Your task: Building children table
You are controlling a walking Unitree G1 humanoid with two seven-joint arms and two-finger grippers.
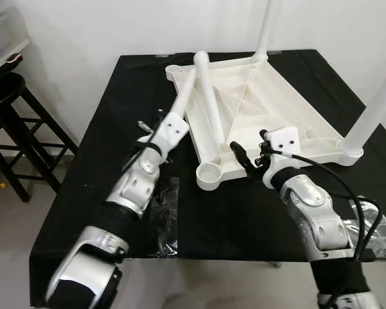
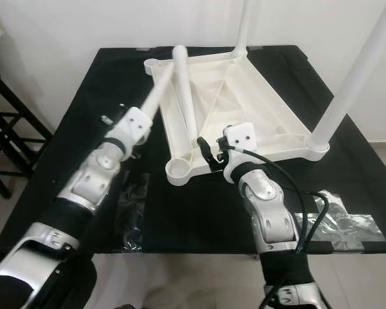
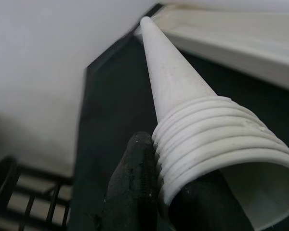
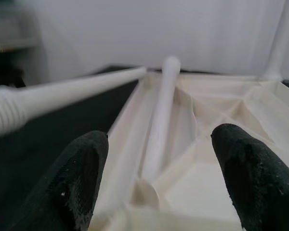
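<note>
While left gripper (image 3: 149, 202) clamps table leg (image 1: 183, 96), right gripper (image 4: 159, 178) gapes beside upturned tabletop (image 1: 270, 96).

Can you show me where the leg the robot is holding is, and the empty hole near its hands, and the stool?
held leg (image 3: 183, 96), left wrist view, tapered shaft.
empty corner socket (image 1: 210, 174), left eye view, ring rim.
stool (image 1: 3, 90), left eye view, seat.

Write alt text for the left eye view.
An upturned white plastic tabletop lies on a black table, two legs already standing in its right-hand corners. The left claw holds a loose leg; the open right claw hovers at the near edge.
</note>
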